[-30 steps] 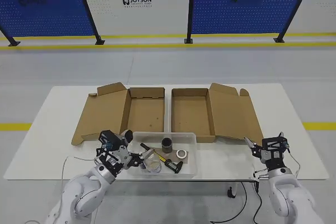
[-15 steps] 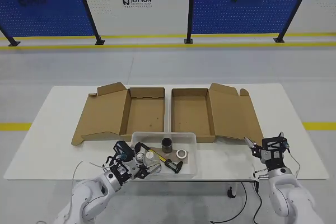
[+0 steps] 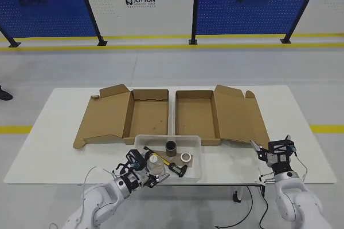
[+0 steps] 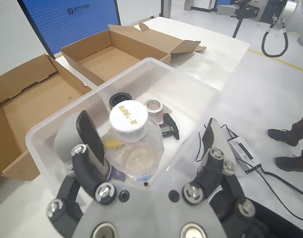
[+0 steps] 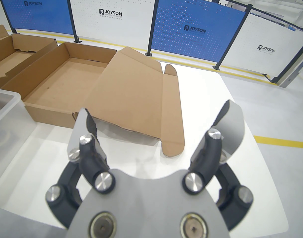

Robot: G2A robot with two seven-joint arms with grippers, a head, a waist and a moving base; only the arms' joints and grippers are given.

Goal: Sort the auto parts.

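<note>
My left fingers (image 4: 88, 134) are spread wide and grip nothing. The bottle (image 4: 128, 117) with the white cap stands upright between them, in the near left part of the clear bin (image 4: 181, 74). One finger is inside the bin, just beside the bottle, and I cannot tell if it touches it. The other finger is outside the bin, so the bin's wall is between it and the bottle.

Farther in the same bin lie a black round part (image 4: 120, 99), a pale ring (image 4: 153, 106) and a caliper (image 4: 170, 128). All three are near the bottle but apart from my fingers.

My right fingers (image 5: 88, 125) are also wide open and empty. They hang over the bare desk (image 5: 203, 115) near its right near corner, well apart from the bin.

The bin stands at the near edge of the desk. Just behind it are two open cardboard boxes, the left box (image 3: 149, 117) and the right box (image 3: 194, 117), side by side. The flap of the right box lies flat on the desk in front of my right fingers. Between the bin and my right fingers the desk is bare, and also to the left of the bin.
</note>
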